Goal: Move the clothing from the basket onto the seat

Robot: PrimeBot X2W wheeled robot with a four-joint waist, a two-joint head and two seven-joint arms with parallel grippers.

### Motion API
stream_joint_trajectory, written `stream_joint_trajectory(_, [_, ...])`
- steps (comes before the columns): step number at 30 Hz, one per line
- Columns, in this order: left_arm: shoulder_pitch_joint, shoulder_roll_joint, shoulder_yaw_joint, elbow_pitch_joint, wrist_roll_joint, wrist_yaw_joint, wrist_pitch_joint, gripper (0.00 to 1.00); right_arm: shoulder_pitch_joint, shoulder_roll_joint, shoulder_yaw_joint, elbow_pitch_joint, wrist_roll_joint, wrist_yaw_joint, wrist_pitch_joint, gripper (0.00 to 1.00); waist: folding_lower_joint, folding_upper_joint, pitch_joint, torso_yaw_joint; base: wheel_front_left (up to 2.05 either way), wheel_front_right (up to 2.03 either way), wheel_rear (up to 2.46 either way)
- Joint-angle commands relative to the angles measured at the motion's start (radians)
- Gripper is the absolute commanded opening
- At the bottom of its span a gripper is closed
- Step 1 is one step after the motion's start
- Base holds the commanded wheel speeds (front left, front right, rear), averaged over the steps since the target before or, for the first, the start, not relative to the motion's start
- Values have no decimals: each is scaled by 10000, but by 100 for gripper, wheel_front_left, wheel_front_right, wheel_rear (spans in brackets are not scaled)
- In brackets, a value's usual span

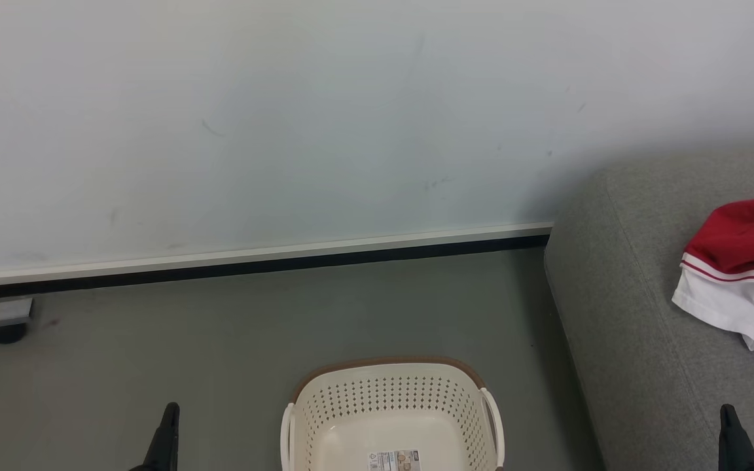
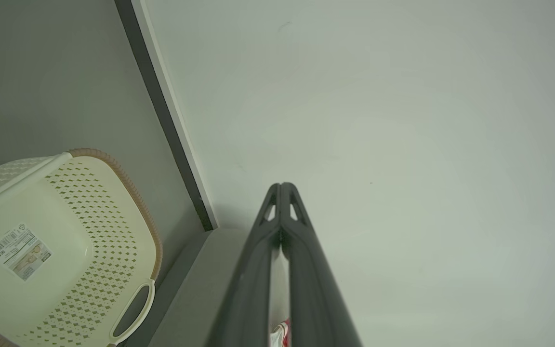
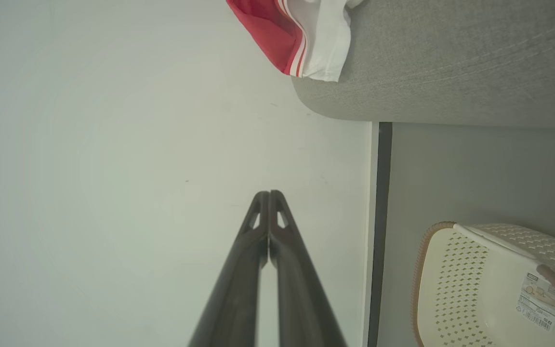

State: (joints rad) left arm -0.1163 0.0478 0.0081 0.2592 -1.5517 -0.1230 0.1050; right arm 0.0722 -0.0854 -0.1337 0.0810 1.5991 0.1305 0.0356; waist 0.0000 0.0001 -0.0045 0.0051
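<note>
The cream perforated basket [image 1: 393,412] stands on the floor at the bottom middle of the head view, with nothing but a label sticker on its bottom; it also appears in the wrist views [image 2: 60,250] [image 3: 494,289]. Red clothing [image 1: 747,268] with white trim lies on the grey seat [image 1: 626,340] at the right; its cuff shows in the right wrist view [image 3: 301,38]. My left gripper [image 1: 169,418] is low at the left of the basket, shut and holding nothing [image 2: 281,185]. Over the seat's front at the lower right, my right gripper [image 1: 729,418] is shut and holds nothing [image 3: 269,193].
A pale wall [image 1: 285,131] with a white and black baseboard [image 1: 252,261] runs behind the basket. Grey floor [image 1: 220,340] lies between wall and basket. A caster wheel under a grey frame [image 1: 4,330] sits at the far left by the wall.
</note>
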Motion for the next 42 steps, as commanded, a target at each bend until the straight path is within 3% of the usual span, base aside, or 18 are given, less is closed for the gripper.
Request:
stream_joint_trajectory(1, [-115,42,22,39,-206,-73,66,0,45,-34,-54,-64,193,4,59,0,0,-1,10,-8,0,0,0])
stream_joint_trajectory(9, [-184,41,22,65,-776,-100,208,0,51,-19,-185,-151,748,4,194,0,0,-1,63,-52,0,0,0])
stream_joint_trajectory(42, [-177,40,20,62,-743,-96,200,0,26,79,-279,-130,620,4,283,0,0,-1,66,-54,0,0,0])
